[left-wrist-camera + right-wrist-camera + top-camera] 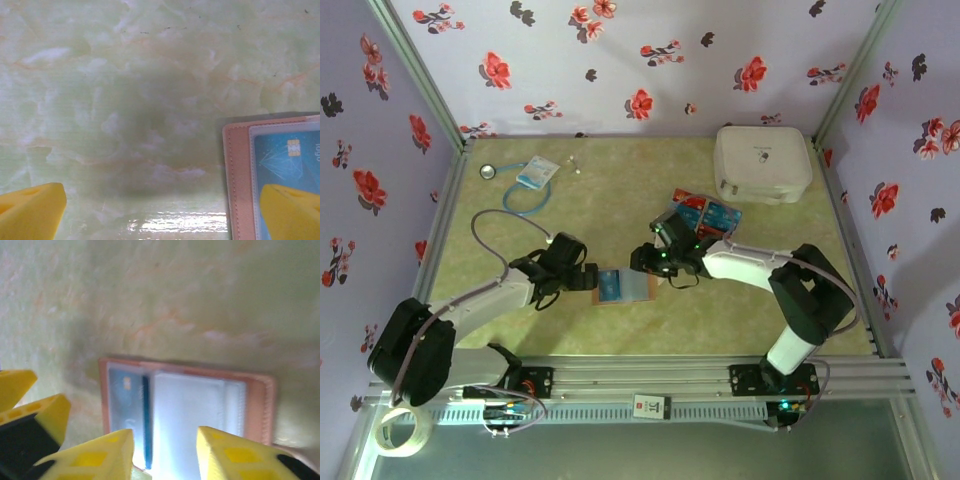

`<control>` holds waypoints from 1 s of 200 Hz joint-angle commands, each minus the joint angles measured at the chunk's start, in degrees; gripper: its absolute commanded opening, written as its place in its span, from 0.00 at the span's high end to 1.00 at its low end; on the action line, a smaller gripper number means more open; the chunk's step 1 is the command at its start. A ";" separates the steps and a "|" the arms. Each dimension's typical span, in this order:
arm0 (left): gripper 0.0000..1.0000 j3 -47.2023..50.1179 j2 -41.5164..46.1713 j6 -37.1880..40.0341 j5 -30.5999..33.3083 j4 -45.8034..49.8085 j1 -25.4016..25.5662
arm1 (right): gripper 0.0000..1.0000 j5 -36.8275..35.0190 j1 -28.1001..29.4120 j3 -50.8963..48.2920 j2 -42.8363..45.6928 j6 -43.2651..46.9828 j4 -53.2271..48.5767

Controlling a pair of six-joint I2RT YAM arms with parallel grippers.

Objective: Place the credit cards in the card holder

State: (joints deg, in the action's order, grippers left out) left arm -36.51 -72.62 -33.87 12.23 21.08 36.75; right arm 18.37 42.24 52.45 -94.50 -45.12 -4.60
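The tan-pink card holder (pixel 623 286) lies open on the table between my two grippers. A blue credit card (pixel 285 155) sits under its clear left pocket. My left gripper (pixel 160 215) is open wide, its right finger (pixel 290 212) over that card and the holder's left edge (pixel 239 180). My right gripper (pixel 165 455) hovers over the holder (pixel 260 405), jaws apart, nothing gripped between them. The clear pockets (pixel 187 415) show in the gap, and a blue card's edge (pixel 146 425) stands beside them. The other credit cards (pixel 706 214), red and blue, lie in a pile behind the right gripper (pixel 650 262).
A big white rounded case (pixel 762 163) stands at the back right. A blue-white packet with a cord (pixel 535 175) lies at the back left. A tape roll (pixel 400 430) rests by the left arm's base. Flowered walls close in the table.
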 commanded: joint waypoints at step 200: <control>0.00 -8.85 -11.59 -1.89 0.49 -2.49 12.89 | 1.00 3.43 0.73 7.31 -12.73 4.49 -0.34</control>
State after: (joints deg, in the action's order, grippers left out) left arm -43.86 -82.96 -36.05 11.09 19.18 48.75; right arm 21.04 42.15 58.02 -105.93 -39.59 -6.22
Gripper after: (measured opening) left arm 0.997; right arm 0.040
